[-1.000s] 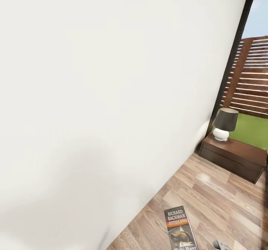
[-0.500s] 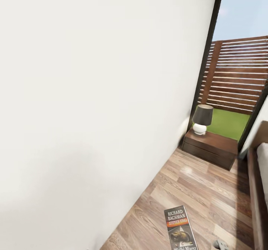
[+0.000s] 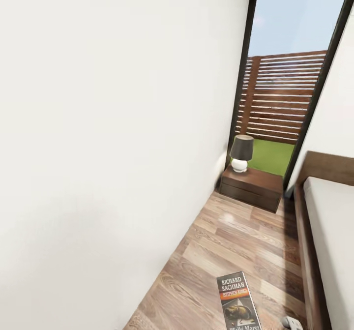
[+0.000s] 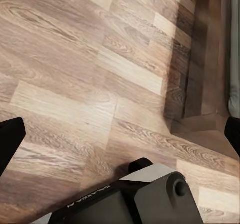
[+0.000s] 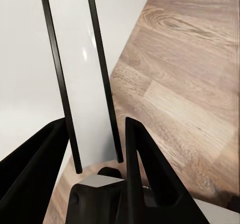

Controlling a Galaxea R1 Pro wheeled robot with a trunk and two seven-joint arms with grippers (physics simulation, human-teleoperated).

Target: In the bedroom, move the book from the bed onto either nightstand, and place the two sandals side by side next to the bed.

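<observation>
Reading "RICHARD BACHMAN": the book [image 3: 237,300]

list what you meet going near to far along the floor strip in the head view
book → bare wood floor → nightstand with the lamp on it → dark-framed window, fence and grass beyond it
</observation>
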